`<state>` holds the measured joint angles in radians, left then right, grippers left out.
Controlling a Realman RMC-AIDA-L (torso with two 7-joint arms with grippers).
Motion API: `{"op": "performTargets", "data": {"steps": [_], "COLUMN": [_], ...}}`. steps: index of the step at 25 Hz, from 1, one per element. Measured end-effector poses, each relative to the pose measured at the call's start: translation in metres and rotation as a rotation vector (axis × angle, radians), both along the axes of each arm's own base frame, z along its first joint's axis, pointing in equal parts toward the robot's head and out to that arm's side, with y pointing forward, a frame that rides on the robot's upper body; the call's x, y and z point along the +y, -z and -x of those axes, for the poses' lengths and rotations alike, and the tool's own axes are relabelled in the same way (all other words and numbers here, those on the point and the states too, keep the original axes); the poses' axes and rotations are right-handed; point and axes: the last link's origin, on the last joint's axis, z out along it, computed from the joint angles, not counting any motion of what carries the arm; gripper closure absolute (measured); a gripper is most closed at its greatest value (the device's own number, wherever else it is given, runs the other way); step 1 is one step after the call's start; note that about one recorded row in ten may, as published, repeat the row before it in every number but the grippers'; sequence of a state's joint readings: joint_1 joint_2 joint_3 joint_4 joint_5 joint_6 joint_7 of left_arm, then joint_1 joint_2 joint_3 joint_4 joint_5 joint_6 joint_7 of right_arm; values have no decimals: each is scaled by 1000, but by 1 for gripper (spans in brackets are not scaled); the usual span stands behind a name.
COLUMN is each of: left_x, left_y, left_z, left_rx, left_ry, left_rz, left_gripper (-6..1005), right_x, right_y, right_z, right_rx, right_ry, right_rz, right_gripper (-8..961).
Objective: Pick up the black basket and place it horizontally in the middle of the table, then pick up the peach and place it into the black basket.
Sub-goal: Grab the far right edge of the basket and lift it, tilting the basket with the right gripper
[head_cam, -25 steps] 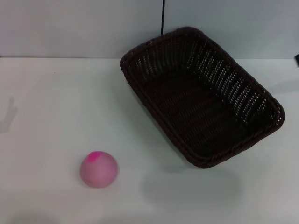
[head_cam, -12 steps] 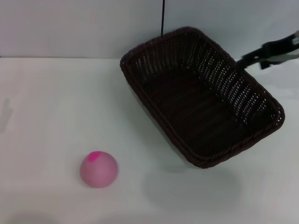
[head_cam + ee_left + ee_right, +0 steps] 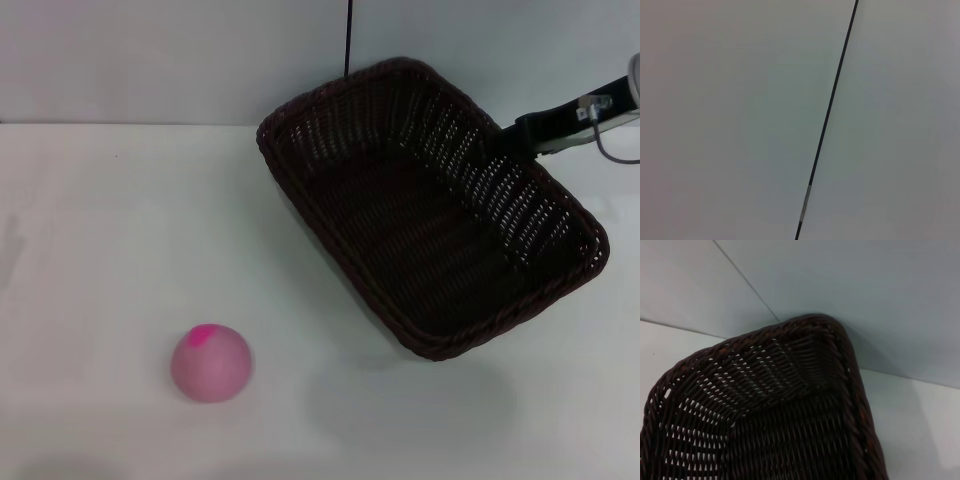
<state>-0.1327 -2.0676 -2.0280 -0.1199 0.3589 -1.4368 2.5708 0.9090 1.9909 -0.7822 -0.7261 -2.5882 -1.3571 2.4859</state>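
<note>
The right gripper [image 3: 500, 137] reaches in from three o'clock, at the black basket's [image 3: 430, 215] far rim. I cannot tell if it is open. The peach [image 3: 210, 363] sits at seven o'clock on the table [image 3: 120, 230].

wall [image 3: 150, 60]: pale grey, behind | seam [image 3: 349, 35]: thin, dark, vertical

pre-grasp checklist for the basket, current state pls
1. Basket free to lift, nothing inside: ok.
2. Basket orientation: not ok, it lies diagonally toward the right rear of the table, not horizontal in the middle.
3. Right gripper at the basket's far right rim: ok, it sits right at the rim in the head view; contact cannot tell.
4. Right jaws open for the rim: cannot tell.
5. Peach clear of the basket's path: ok, it sits apart at front left.
6. Left gripper out of the way: ok, absent from the head view; its wrist view shows only wall.
</note>
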Motion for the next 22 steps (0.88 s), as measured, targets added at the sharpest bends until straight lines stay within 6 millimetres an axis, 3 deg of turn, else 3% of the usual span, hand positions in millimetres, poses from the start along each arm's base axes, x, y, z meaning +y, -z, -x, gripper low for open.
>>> {"op": "performTargets", "data": {"steps": [14, 22], "left_x": [-5, -5], "left_y": [0, -1], "left_z": [1, 2], "left_rx": [-2, 2], "left_ry": [-2, -3], "left_rz": [-4, -6], "left_gripper": [152, 154], "right_x": [0, 1], "right_y": [8, 10], "right_z": [-4, 1], "right_rx": [18, 18], "right_ry": [-2, -96], "right_rz": [-26, -23], "right_gripper": [398, 690]}}
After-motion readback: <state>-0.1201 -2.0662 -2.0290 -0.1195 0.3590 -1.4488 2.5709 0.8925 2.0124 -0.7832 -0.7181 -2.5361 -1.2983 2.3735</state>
